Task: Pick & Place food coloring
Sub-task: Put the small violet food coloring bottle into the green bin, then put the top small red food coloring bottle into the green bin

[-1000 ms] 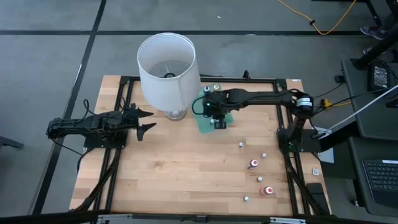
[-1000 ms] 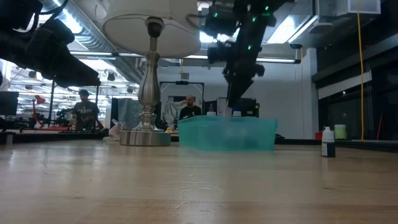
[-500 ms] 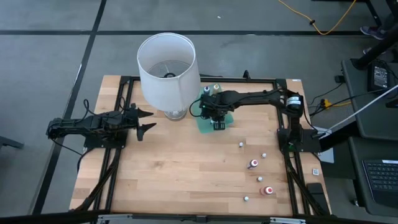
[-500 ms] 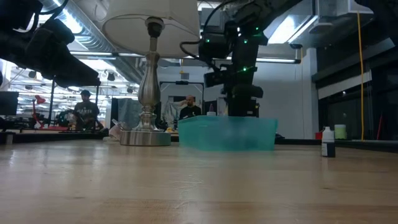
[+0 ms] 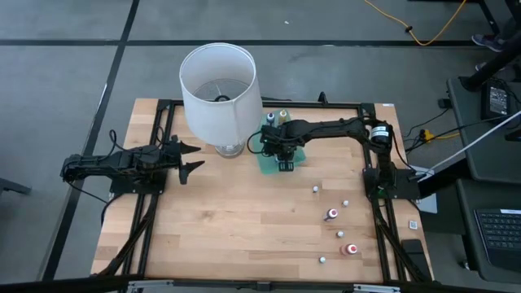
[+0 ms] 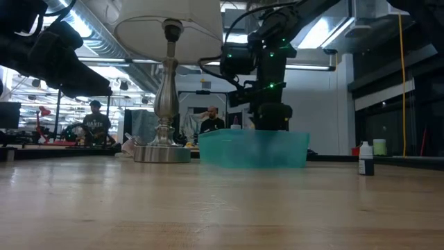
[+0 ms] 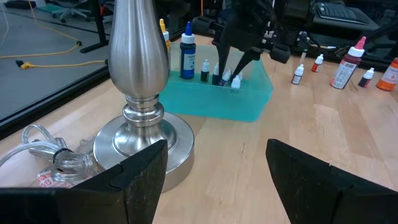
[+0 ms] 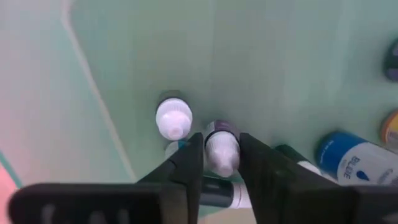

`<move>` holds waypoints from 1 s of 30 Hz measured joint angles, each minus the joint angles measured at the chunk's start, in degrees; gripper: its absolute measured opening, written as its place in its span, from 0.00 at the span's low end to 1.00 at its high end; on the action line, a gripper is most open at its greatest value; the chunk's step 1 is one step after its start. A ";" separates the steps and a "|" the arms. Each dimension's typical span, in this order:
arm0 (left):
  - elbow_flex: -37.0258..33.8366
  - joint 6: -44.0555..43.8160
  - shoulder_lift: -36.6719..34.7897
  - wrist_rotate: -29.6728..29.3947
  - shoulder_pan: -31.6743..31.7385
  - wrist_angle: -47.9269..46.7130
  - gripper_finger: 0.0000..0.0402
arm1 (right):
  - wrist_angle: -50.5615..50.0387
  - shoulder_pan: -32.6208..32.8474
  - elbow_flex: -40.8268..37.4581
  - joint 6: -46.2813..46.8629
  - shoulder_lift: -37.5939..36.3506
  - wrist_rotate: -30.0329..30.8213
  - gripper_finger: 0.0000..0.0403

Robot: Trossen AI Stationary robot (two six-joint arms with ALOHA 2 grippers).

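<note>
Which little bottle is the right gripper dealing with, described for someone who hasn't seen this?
Find the green tray beside the lamp. The right gripper reaches into it, fingers either side of one white-capped bottle. Other bottles there crowd close around the fingers.

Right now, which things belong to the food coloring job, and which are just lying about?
Job: right gripper around a small bottle in the green tray; loose food coloring bottles on the table.
Lying about: lamp; left gripper, waiting open.
</note>
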 joint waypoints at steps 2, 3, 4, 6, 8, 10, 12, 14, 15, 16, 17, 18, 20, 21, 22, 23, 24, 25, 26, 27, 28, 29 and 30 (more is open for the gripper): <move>-0.02 0.00 0.00 0.00 0.00 0.02 0.67 | -0.24 -0.07 0.00 0.62 0.00 -0.79 0.31; -0.01 0.00 0.01 0.00 -0.02 0.01 0.67 | -0.58 -0.09 0.00 0.65 0.00 -1.28 0.32; -0.02 0.00 0.00 0.00 -0.01 0.02 0.67 | -0.95 -0.11 0.00 0.65 0.00 -1.71 0.33; -0.01 0.00 0.00 0.01 -0.01 0.02 0.66 | -1.34 -0.10 0.00 0.68 0.00 -2.02 0.35; -0.01 0.00 0.01 0.02 -0.01 0.00 0.66 | -1.57 -0.09 0.00 0.68 0.00 -1.99 0.36; -0.01 0.00 0.00 0.00 0.00 0.02 0.66 | -1.60 -0.09 -0.02 0.62 -0.21 -1.99 0.37; 0.00 0.00 0.01 0.01 -0.01 0.00 0.66 | -1.60 -0.09 -0.07 0.59 -1.09 -1.81 0.37; 0.00 0.00 0.01 0.00 -0.02 0.02 0.67 | -1.33 -0.09 -0.07 0.56 -2.45 -0.42 0.37; -0.02 0.00 0.01 0.00 -0.02 0.02 0.67 | -1.32 -0.09 -0.07 0.55 -3.05 0.42 0.37; 0.00 0.00 0.00 0.02 0.00 0.02 0.67 | -1.38 -0.09 -0.07 0.54 -3.72 1.27 0.37; -0.01 0.00 0.01 0.00 -0.02 0.01 0.67 | -1.65 -0.09 -0.07 0.56 -4.44 1.75 0.37; 0.00 0.00 0.00 0.00 -0.02 0.01 0.67 | -1.76 -0.09 -0.07 0.70 -5.31 2.21 0.37; 0.00 0.00 0.00 0.00 -0.02 0.02 0.67 | -2.38 -0.09 -0.07 1.95 -7.41 2.62 0.37; -0.01 0.00 0.00 0.00 -0.01 0.01 0.67 | -2.87 -0.05 -0.07 2.80 -8.44 2.63 0.38; -0.02 0.00 0.01 0.00 -0.01 0.00 0.66 | -3.06 0.16 -0.07 4.00 -9.57 2.48 0.38; -0.02 0.00 0.00 0.01 -0.01 0.00 0.66 | -3.45 0.45 -0.07 5.45 -10.80 2.43 0.38; -0.01 0.00 0.00 0.00 -0.02 0.01 0.66 | -4.18 0.85 -0.04 6.84 -12.14 2.45 0.38; -0.01 0.00 0.00 0.02 -0.01 0.02 0.66 | -4.79 1.34 -0.04 8.22 -13.54 2.45 0.40; -0.01 0.00 0.00 0.00 0.00 0.02 0.66 | -5.53 1.90 -0.04 9.68 -14.78 2.38 0.41; -0.02 0.00 0.00 0.00 -0.02 0.02 0.66 | -6.06 2.48 -0.04 11.39 -15.89 2.36 0.44; -0.01 0.00 0.01 0.01 -0.02 0.01 0.66 | -6.38 3.00 -0.04 13.32 -17.16 2.30 0.47; -0.02 0.00 0.00 0.01 -0.01 0.01 0.67 | -7.07 3.48 -0.04 15.67 -18.36 2.24 0.50; 0.00 0.00 0.01 0.00 0.00 0.00 0.67 | -8.03 3.92 -0.04 18.29 -19.45 2.34 0.54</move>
